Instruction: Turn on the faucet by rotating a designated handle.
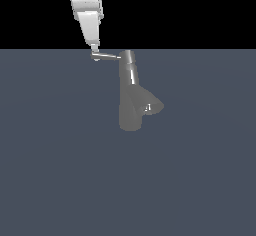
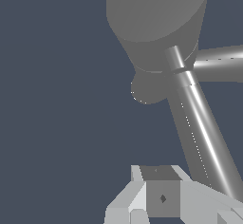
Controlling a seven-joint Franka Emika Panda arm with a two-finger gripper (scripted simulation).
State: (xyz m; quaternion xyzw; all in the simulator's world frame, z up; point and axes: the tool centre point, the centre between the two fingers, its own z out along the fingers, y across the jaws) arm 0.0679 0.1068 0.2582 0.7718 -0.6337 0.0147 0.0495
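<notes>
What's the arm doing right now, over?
Gripper at the handle tip, jaw state unclear. Faucet upright, spout low. Nothing in the way.

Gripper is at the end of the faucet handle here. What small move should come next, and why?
Probably a short sideways push, sweeping the handle around the faucet column. The gripper already sits at the rod's free end, where leverage is greatest; contact itself cannot be confirmed.

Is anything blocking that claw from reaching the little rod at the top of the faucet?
Nothing visible does. The tool is already at the outer end of the handle, which sticks out sideways from the top of the faucet.
</notes>
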